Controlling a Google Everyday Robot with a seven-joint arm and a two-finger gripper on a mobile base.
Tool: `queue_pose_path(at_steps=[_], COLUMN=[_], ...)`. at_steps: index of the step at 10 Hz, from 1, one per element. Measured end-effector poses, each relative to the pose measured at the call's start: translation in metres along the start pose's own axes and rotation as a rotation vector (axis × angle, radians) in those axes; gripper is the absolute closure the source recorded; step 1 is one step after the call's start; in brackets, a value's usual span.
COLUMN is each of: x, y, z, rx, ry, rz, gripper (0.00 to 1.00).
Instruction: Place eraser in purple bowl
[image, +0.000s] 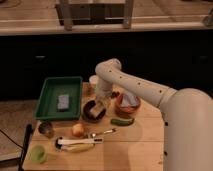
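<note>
The purple bowl (91, 112) is small, round and dark, and stands on the wooden table right of the green tray. My gripper (99, 104) reaches down from the white arm and hangs over the bowl's right half. It is shut on the eraser (98, 107), a small pale tan block held just above the inside of the bowl. The gripper hides part of the bowl's far rim.
A green tray (51, 92) with a grey block (63, 102) lies left. An orange bowl (127, 104) with white stuff stands right. A small green vegetable (122, 121), an orange fruit (77, 130), a metal cup (46, 129), a spoon (102, 133), a white-handled tool (77, 144) and a green cup (37, 154) lie in front.
</note>
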Motion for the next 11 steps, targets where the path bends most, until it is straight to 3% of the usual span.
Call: queue_pose_path(at_steps=[11], x=[-0.0003], y=[-0.0003], z=[0.0028], rx=[0.004], ry=[-0.002], rz=[-0.013], gripper=[0.98])
